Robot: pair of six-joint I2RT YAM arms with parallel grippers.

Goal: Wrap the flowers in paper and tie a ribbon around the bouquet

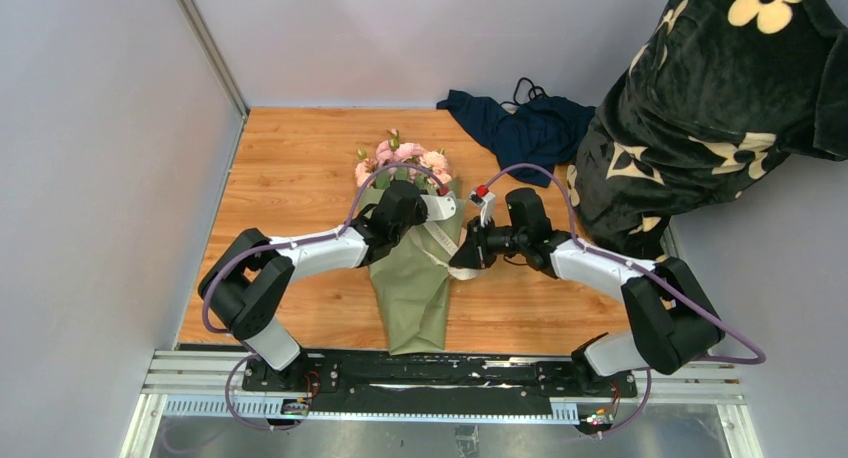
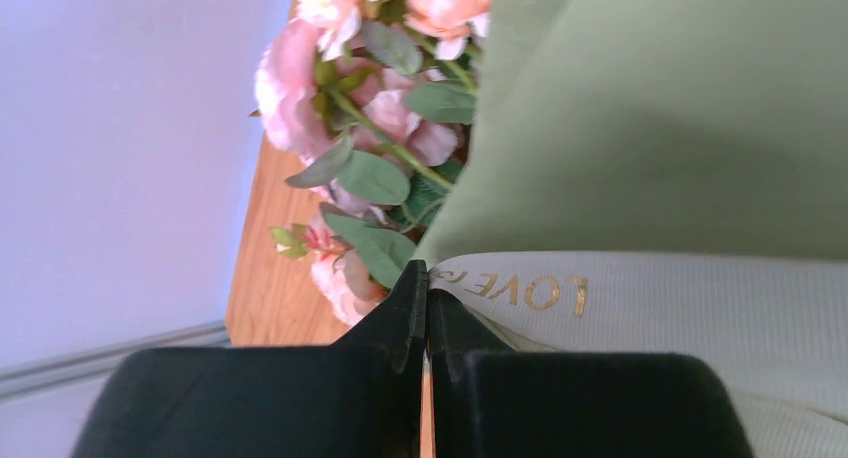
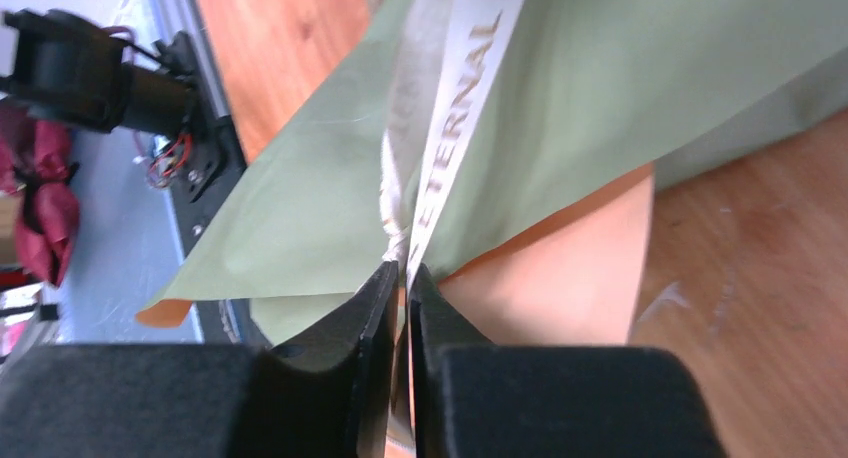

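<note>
Setting: wooden table [image 1: 290, 168] in a grey-walled bay; a navy cloth [image 1: 520, 128] and a black flower-print fabric [image 1: 720, 108] sit at the upper right of the top view.
Bouquet [image 1: 412, 268]: lies mid-table between the two arms, flowers [image 1: 400, 160] wrapped in sage paper [image 1: 405, 298].
Axis: long axis runs nearly bottom to top of the top view; pink heads point toward the top, the narrow end toward the arm bases at the bottom.
Ribbon [image 2: 640, 303]: cream with gold lettering, crosses the cone about mid-length.
Left gripper [image 2: 427, 298]: pressed together, apparently pinching the ribbon at the cone's left edge beside the blooms.
Right gripper [image 3: 402, 278]: pinching the ribbon where its strands gather at the cone's right edge.
Step in hand: likely tightening or knotting the ribbon.
Doing it well: pull both ends outward evenly, keep the band flat across the paper, and keep the cone from rolling or sliding toward the blooms.
</note>
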